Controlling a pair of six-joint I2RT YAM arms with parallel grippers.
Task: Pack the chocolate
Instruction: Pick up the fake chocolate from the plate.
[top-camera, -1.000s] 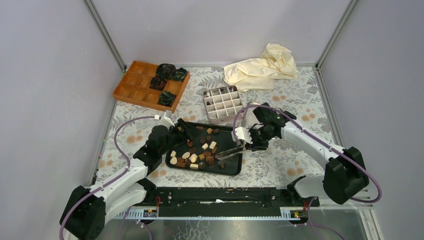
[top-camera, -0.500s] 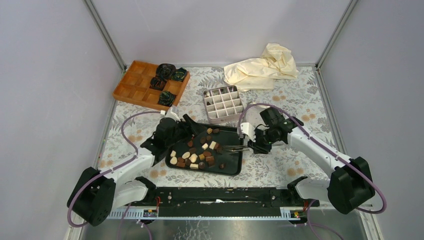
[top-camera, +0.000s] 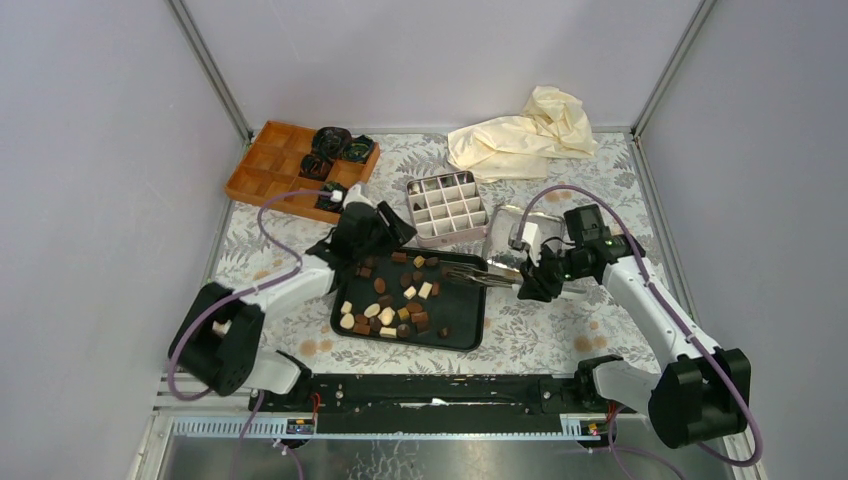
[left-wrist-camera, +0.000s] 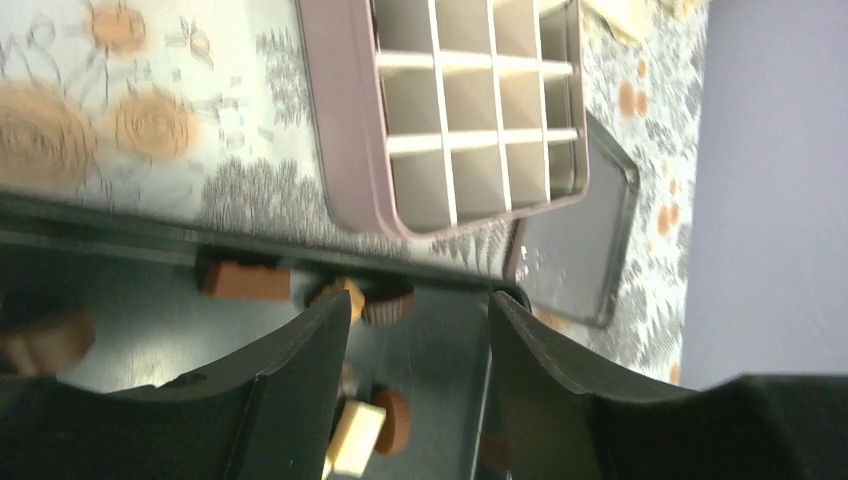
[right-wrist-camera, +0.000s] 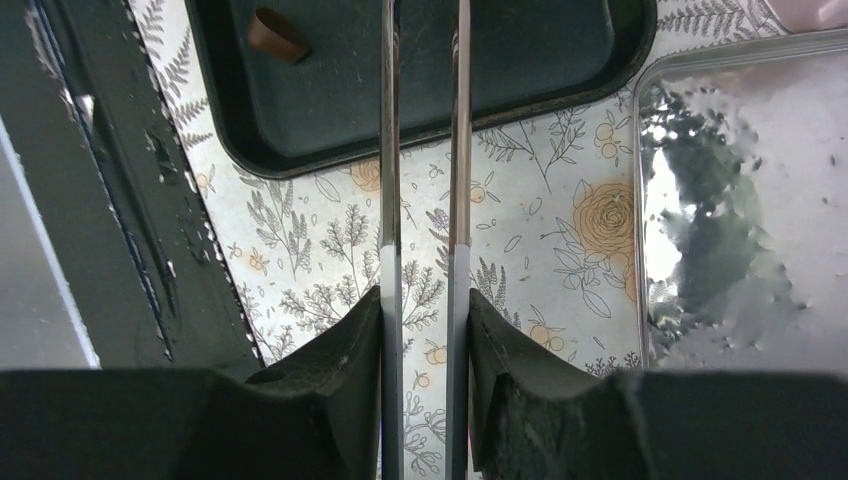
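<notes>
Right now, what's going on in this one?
Two arms are packing chocolates from a black tray into a divided tin. The right gripper is shut on metal tweezers, whose tips reach over the tray's right end; a brown piece is visible between them. The left gripper hovers open and empty over the tray's far edge, near the tin. Most chocolates lie on the tray, and nearly all the tin's cells look empty. A silvery lid lies by the right gripper.

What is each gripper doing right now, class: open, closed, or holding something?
Left gripper: open, holding nothing.
Right gripper: closed on metal tongs.
</notes>
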